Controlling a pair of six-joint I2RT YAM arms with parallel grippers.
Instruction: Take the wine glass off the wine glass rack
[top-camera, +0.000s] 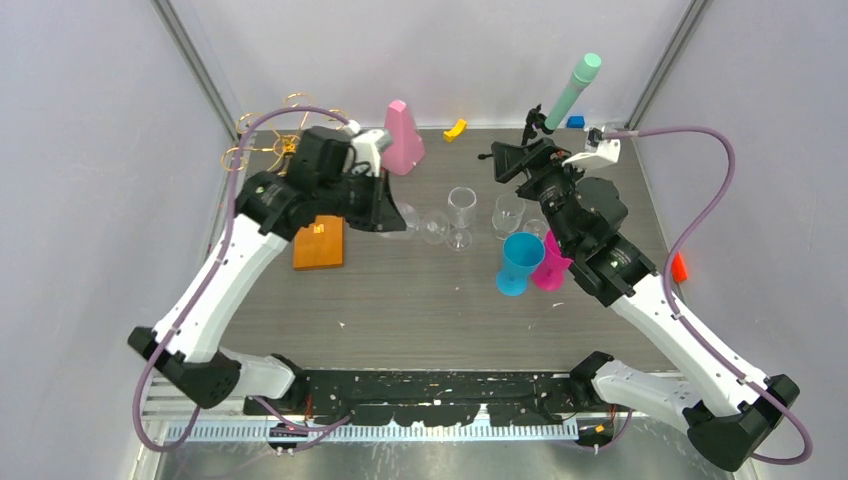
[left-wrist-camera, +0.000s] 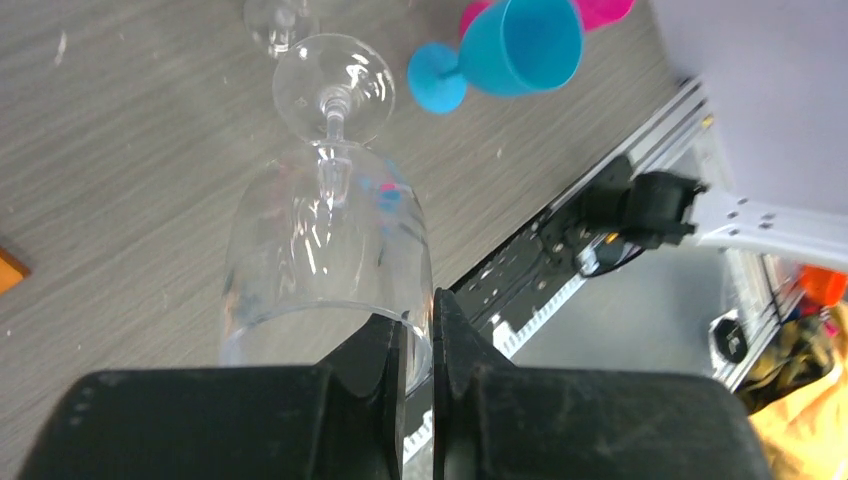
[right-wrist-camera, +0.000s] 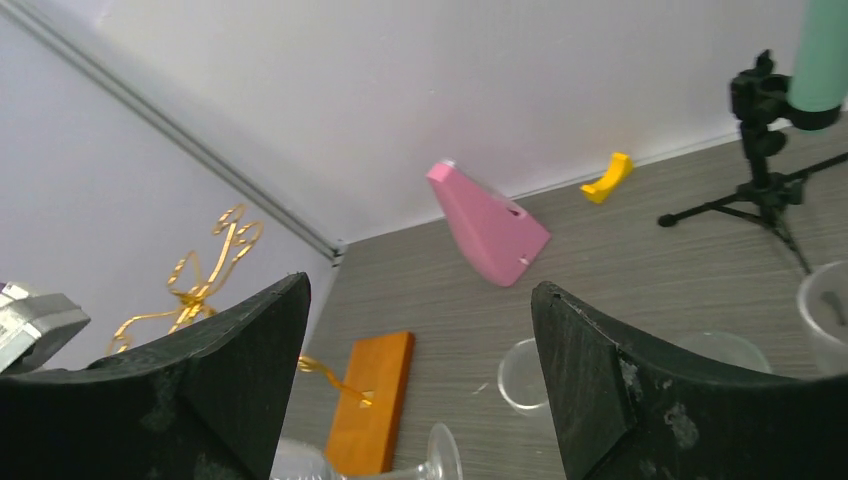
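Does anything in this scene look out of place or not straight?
Only the wine glass: the left end effector pinches its rim, so it is tipped sideways, foot pointing away, while the other clear glasses stand upright. Nothing looks spilled or broken.

On the far side of the table you have a pink wedge, a small yellow curved piece and a black tripod carrying a mint-green tube, with a blue block near it. Toward your right, a blue goblet and a magenta goblet sit just beside each other.
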